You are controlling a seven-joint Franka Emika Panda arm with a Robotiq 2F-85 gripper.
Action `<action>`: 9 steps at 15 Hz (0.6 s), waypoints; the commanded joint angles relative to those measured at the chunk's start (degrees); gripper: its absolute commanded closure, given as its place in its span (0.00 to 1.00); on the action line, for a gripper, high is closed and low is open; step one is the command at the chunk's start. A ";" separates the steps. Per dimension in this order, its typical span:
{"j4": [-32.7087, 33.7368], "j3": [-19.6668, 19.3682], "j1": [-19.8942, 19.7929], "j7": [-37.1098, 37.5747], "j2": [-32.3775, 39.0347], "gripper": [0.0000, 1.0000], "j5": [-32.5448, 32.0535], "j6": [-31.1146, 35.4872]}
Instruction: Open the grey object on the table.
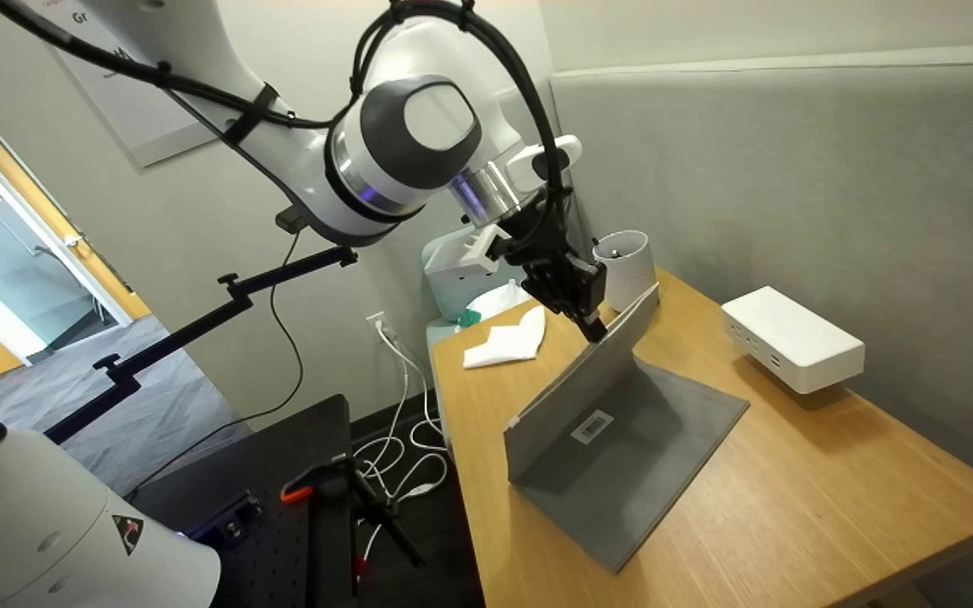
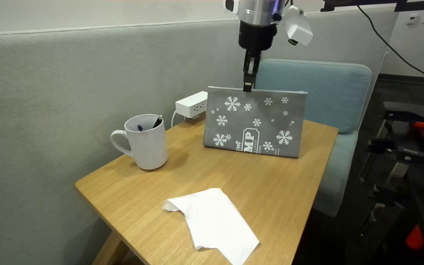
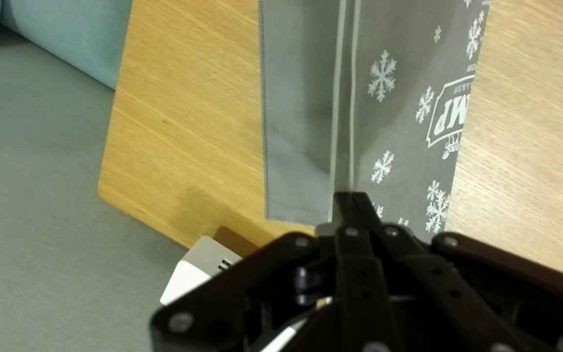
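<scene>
The grey object (image 1: 664, 456) is a folder on the wood-topped table (image 1: 807, 515). One plain grey panel with a small white label lies flat. The other panel stands raised and tilted; its snowflake face also shows in an exterior view (image 2: 271, 121). In the wrist view the folder (image 3: 291, 146) shows two pale lines along its upper edge with a narrow gap between them. My gripper (image 1: 595, 329) is at that upper edge in both exterior views (image 2: 248, 87). In the wrist view its fingertips (image 3: 355, 203) are together on the edge; what lies between them is mostly hidden.
A white mug with pens (image 2: 147, 147) stands near the folder by the padded wall (image 2: 68, 92). A white cloth (image 2: 215, 221) lies on the table. A white rectangular box (image 1: 795, 338) is at the wall-side edge. A blue-green chair (image 2: 313, 92) stands beyond the table.
</scene>
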 commanded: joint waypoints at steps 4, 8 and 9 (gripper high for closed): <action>-3.15 -3.13 3.20 8.75 -7.04 1.00 -9.56 -2.58; -3.43 -2.52 4.28 10.35 -7.74 1.00 -10.95 -4.03; -3.27 -2.45 4.66 10.83 -7.52 1.00 -11.22 -4.36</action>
